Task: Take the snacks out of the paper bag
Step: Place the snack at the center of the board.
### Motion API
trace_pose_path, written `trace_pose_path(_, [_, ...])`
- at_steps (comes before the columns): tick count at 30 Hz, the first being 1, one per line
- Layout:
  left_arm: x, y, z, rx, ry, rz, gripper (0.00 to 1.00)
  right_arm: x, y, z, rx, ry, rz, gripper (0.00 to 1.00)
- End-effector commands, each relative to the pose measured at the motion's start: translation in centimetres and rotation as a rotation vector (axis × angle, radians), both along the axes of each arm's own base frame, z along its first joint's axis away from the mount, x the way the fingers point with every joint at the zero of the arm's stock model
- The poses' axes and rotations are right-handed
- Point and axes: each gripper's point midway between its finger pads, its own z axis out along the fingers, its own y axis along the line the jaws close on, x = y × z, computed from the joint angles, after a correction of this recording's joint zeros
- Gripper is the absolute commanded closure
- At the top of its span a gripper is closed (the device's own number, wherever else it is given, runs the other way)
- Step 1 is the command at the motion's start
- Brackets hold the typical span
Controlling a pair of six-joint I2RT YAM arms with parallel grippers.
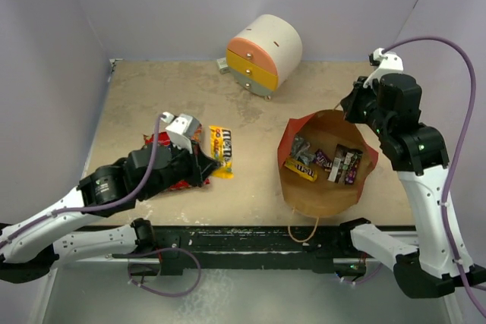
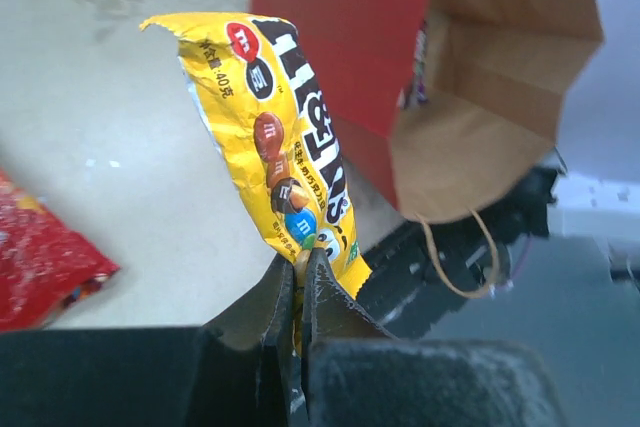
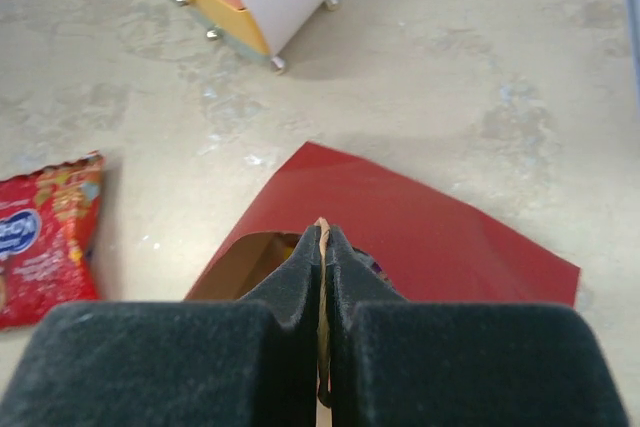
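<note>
A: Status of the paper bag [image 1: 323,187]?

B: It stands on the tabletop [image 1: 152,96] right of centre, mouth open upward; red outside, brown kraft inside; one thin string handle hangs over the near edge. Several small candy packets [image 1: 328,161] lie inside on its floor; one is yellow, others dark or purple; finer detail cannot be read.

A: Position of the bag relative to the right gripper [image 3: 322,247]?

B: The right gripper sits at the bag's far right rim; its jaws are pressed together on the bag's far string handle, a strip of brown string showing between them in the right wrist view.

A: And the left gripper [image 2: 300,277]?

B: Well apart from the bag, on the left half of the tabletop; its jaws are pinched on the lower end of a yellow candy packet [image 2: 275,137]; the packet stands up from the jaws, tilted away. In the overhead view it shows just right of the left wrist.

A: Other items outside the bag?

B: A large red crisp packet [image 3: 45,237] lies flat on the tabletop, partly under the left arm; a round white cabinet [image 1: 266,51] with orange-yellow drawers stands at the far centre, well apart from both grippers.
</note>
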Motion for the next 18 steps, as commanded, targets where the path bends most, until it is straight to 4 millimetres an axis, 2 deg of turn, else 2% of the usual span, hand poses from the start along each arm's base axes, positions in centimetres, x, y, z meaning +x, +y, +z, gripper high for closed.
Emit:
trace_pose_path(1, [3.4, 3.4, 0.1, 0.117, 0.015, 0.225, 1.00, 1.1, -1.7, 2.5, -0.075, -0.088, -0.066, 1.00])
trace_pose_path(6, [6.4, 4.4, -1.9, 0.204, 0.106, 0.298, 1.00, 1.4, -0.5, 2.4, -0.041, -0.092, -0.011, 1.00])
trace_pose_path(11, [9.0, 4.7, -2.8, 0.151, 0.180, 0.316, 1.00, 2.0, -1.1, 2.2, -0.050, -0.080, -0.058, 1.00])
trace_pose_path(18, [12.6, 5.5, -4.3, 0.090, 0.284, 0.336, 1.00, 3.0, -2.3, 3.5, -0.086, -0.098, -0.125, 1.00])
